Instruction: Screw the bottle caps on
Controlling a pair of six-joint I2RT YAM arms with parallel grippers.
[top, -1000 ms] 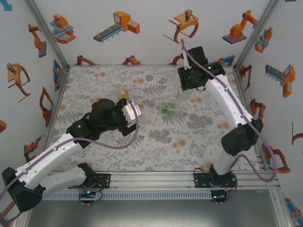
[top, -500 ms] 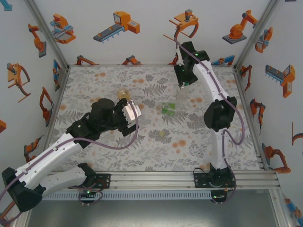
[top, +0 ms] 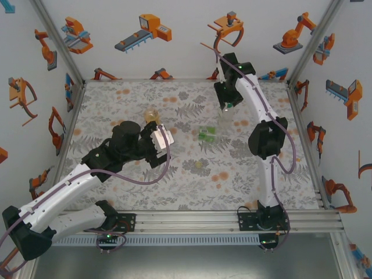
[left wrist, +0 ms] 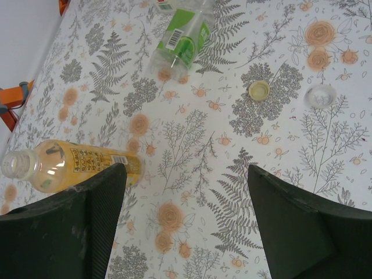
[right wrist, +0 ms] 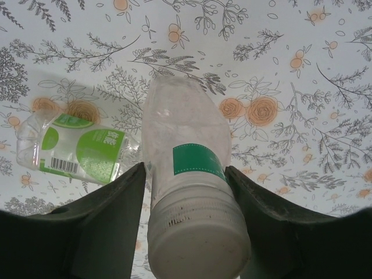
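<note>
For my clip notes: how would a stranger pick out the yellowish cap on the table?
On the floral table, find the green-labelled bottle lying on its side mid-table. Toward the arm bases from it, a small round cap lies on a grey leaf print. It is pale yellow-green, unlike the whitish cap beside it.

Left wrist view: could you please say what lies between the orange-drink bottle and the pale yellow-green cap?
Bare floral tablecloth alone separates the orange-drink bottle and the pale yellow-green cap, as the left wrist view shows.
</note>
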